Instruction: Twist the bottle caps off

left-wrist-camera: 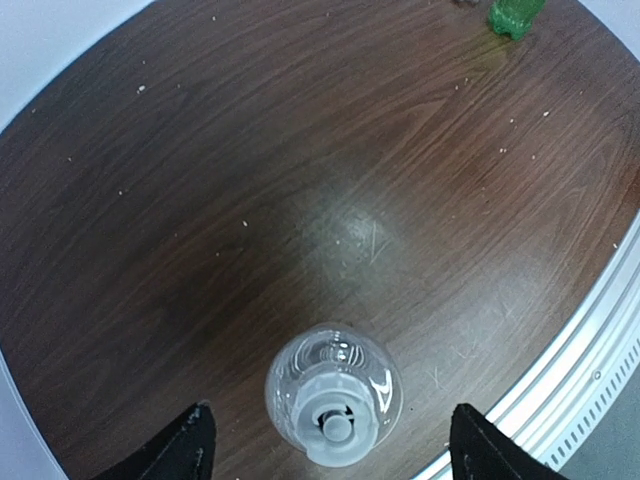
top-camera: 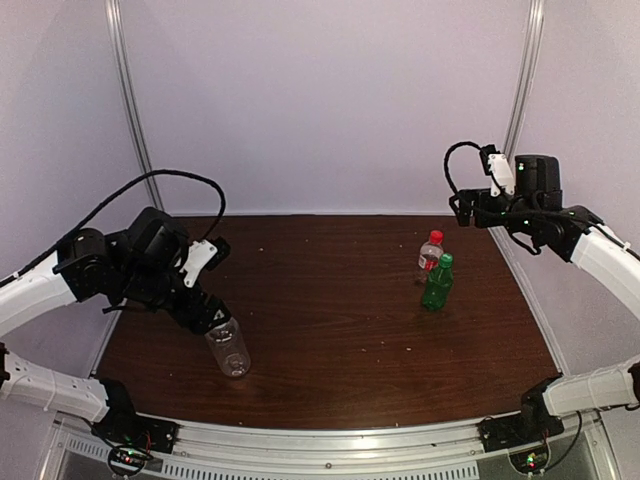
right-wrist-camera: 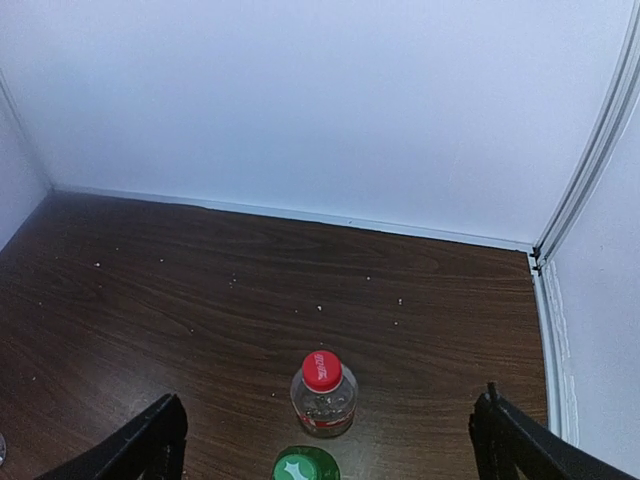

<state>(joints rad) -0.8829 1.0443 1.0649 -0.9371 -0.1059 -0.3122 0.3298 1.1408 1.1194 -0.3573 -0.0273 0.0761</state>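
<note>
The clear unlabelled bottle [top-camera: 229, 347] stands at the near left of the table. In the left wrist view I look straight down on it [left-wrist-camera: 300, 375] and on its white nozzle cap [left-wrist-camera: 338, 425]. My left gripper [top-camera: 207, 316] hovers just above the cap, open, with a finger on each side and not touching [left-wrist-camera: 332, 425]. The dark green bottle [top-camera: 437, 285] with its green cap [right-wrist-camera: 305, 467] and the small red-labelled bottle [top-camera: 431, 252] with its red cap [right-wrist-camera: 322, 370] stand side by side at the right. My right gripper [top-camera: 464, 206] is open and empty, high above and behind them [right-wrist-camera: 332, 405].
The brown wooden table [top-camera: 330, 300] has a metal rail [left-wrist-camera: 590, 350] along its near edge, close to the clear bottle. White walls and upright posts [top-camera: 524, 90] close the back and sides. The green bottle also shows far off in the left wrist view [left-wrist-camera: 515, 15].
</note>
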